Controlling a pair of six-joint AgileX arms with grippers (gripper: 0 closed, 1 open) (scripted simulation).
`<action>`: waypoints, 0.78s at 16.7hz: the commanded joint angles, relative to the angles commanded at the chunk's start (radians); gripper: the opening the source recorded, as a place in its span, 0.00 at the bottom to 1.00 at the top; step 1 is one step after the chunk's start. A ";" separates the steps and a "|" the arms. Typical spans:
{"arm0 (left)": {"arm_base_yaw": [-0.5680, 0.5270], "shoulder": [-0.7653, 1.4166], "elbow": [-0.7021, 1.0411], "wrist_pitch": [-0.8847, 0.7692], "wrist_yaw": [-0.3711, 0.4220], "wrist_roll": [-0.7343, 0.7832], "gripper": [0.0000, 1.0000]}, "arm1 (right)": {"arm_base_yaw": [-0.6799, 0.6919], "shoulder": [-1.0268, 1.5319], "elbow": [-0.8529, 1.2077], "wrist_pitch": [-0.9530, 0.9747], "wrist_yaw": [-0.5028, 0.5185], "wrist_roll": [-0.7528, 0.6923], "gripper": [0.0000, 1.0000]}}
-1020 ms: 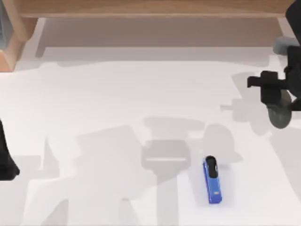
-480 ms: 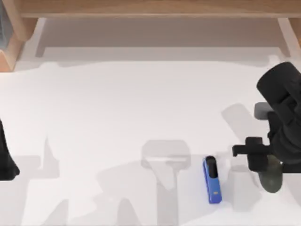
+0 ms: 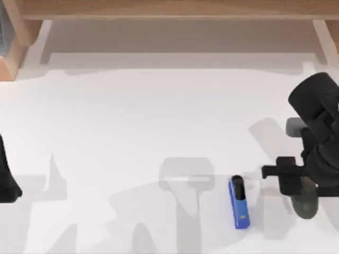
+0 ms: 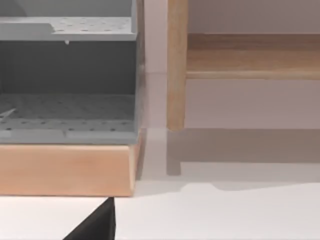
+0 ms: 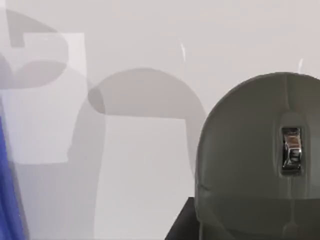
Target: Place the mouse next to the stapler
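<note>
One right end effector (image 3: 299,185) grips mouse (image 3: 305,199) near stapler (image 3: 239,202).

Mouse (image 3: 305,200) half hidden under the right pincer (image 3: 296,182).

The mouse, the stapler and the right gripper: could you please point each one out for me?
mouse (image 5: 250,155): right wrist view, on its rounded grey top.
stapler (image 3: 241,214): top view, on its blue body.
right gripper (image 3: 294,182): top view, over the mouse.
</note>
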State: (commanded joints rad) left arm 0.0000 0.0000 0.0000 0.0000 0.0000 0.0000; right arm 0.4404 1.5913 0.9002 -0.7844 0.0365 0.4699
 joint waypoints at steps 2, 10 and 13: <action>0.000 0.000 0.000 0.000 0.000 0.000 1.00 | 0.000 -0.002 0.003 0.004 0.000 0.000 0.00; 0.000 0.000 0.000 0.000 0.000 0.000 1.00 | 0.001 -0.020 0.019 0.034 0.000 -0.001 0.00; 0.000 0.000 0.000 0.000 0.000 0.000 1.00 | 0.001 -0.023 0.022 0.046 0.001 -0.001 0.00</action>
State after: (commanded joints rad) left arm 0.0000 0.0000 0.0000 0.0000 0.0000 0.0000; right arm 0.4417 1.5678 0.9218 -0.7380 0.0371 0.4684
